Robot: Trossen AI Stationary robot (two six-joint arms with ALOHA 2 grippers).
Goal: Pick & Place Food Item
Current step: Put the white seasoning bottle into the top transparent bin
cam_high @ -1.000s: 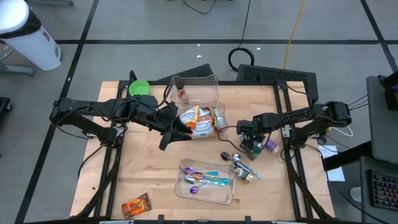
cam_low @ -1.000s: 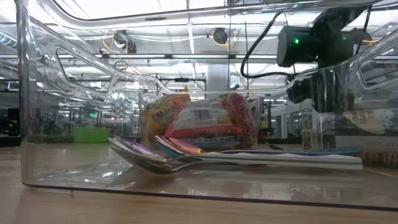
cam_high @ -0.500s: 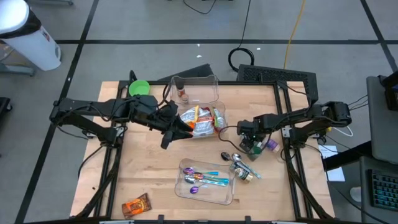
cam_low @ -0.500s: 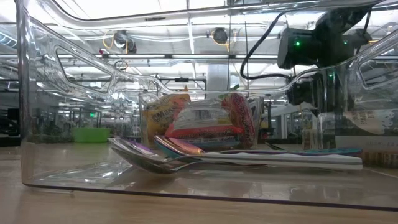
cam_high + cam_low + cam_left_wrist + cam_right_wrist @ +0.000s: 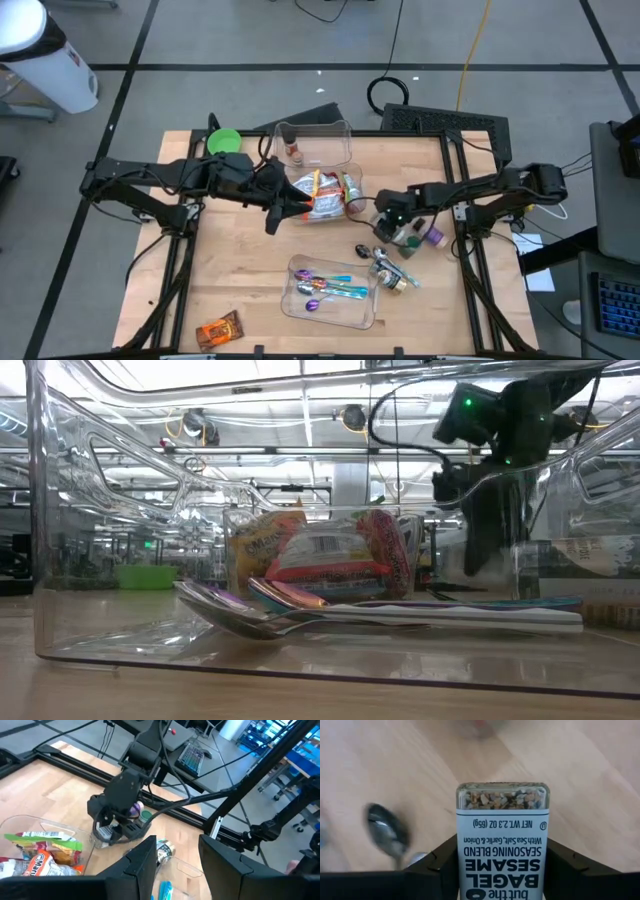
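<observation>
A seasoning jar with a white "bagel sesame" label stands between the fingers of my right gripper, right of the table's middle. My left gripper hovers open with nothing in it, above the table beside a clear container of snack packets. The left wrist view shows my right gripper with the jar's white label under it. My right gripper pinches the jar's labelled body between its two fingers, one on each opposite side. The fingers slant down from the table's right side and lie along the jar. Whether the jar's far end touches the table does not show.
A purple-labelled bottle and a green-capped one are just right of my right gripper. A spoon and a small tin lie nearer. A clear tray holds spoons, a far container holds a bottle; green bowl, orange packet.
My right gripper has gone a little toward the table's left, toward the snack container, and its wrist has tipped. My left gripper has turned slightly where it hovers.
</observation>
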